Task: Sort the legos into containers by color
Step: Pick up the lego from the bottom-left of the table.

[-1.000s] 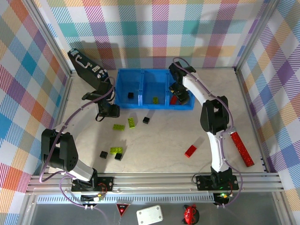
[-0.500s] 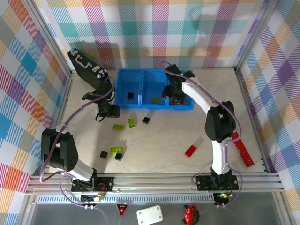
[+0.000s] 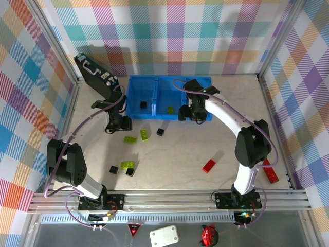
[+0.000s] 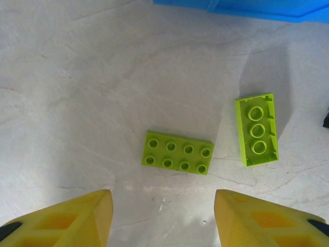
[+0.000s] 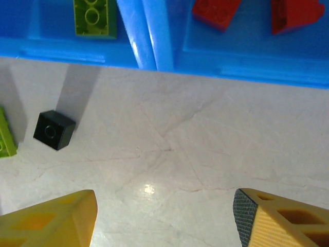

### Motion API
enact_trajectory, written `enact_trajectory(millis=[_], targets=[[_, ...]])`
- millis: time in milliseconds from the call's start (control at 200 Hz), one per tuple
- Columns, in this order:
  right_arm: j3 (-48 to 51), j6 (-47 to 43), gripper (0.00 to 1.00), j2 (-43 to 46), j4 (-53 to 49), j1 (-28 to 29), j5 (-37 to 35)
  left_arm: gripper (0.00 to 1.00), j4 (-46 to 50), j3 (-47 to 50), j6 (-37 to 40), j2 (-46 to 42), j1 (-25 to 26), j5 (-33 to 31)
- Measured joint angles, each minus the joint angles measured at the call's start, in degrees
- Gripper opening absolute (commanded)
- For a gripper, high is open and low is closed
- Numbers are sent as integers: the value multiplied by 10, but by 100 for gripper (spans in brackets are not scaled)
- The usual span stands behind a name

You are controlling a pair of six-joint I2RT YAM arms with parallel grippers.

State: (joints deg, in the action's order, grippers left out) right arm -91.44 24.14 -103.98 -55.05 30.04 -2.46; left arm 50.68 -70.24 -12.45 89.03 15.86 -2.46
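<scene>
My left gripper (image 3: 119, 125) (image 4: 163, 218) hovers open and empty over the table. Just ahead of its yellow fingers (image 4: 77, 216) lie a flat lime green lego (image 4: 178, 153) (image 3: 130, 139) and a second green one (image 4: 256, 129) (image 3: 145, 134). My right gripper (image 3: 189, 113) (image 5: 164, 221) is open and empty above bare table in front of the blue containers (image 3: 154, 115) (image 5: 154, 36). A black lego (image 3: 143, 105) sits in the left compartment, a green one (image 5: 94, 17) (image 3: 170, 109) in the middle, and red ones (image 5: 216, 11) in the right. A loose black lego (image 5: 54, 129) (image 3: 161, 131) lies before the tray.
A black case (image 3: 95, 72) leans at the back left. Near the front left lie two black legos (image 3: 113, 169) (image 3: 130, 171) and a green one (image 3: 127, 164). A red lego (image 3: 208, 165) lies mid-right, and a long red piece (image 3: 271, 174) lies by the right arm.
My right gripper has drawn back from over the right compartment and swung left, up above the table in front of the tray. The left gripper has stayed in place, its jaws slightly wider.
</scene>
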Motion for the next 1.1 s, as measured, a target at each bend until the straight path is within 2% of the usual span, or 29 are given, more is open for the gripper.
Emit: enact_trajectory(millis=[170,600,840,1100], targets=[[28,-7,71,33,1,3,15,56,4,56,-57,-17,36,-2],[97,-7,72,105,4,16,32,59,29,189,-214,-133,156,-26],[124,-6,72,108,9,20,35,58,34,241,-294,-176,221,-28],[131,-4,72,108,10,27,36,57,28,286,-338,-196,272,-26]])
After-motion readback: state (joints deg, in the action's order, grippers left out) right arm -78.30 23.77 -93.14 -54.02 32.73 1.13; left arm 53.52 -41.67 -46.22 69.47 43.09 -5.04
